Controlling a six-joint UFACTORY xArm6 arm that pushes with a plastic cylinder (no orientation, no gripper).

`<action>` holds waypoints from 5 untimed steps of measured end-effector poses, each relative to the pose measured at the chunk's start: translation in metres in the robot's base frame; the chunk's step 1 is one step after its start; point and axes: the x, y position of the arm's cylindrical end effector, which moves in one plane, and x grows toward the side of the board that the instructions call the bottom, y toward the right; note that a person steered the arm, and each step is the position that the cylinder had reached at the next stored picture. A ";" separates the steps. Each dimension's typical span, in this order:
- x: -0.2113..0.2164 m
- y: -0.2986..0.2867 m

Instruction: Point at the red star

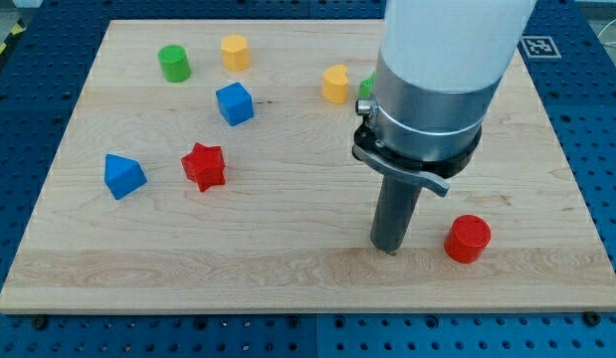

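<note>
The red star (203, 166) lies on the wooden board (288, 268), left of the middle. My tip (389, 249) rests on the board toward the view's lower right, far to the right of the red star. A red cylinder (468, 239) stands just right of my tip, a small gap apart. The arm's white and grey body hangs over the view's upper right.
A blue triangular block (122, 176) lies left of the star. A blue cube (234, 103), a green cylinder (174, 63) and a yellow block (235, 52) sit toward the top left. A yellow heart-like block (335, 85) and a partly hidden green block (366, 88) sit beside the arm.
</note>
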 end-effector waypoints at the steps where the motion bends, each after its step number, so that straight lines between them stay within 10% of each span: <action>1: 0.021 0.006; 5: 0.031 0.061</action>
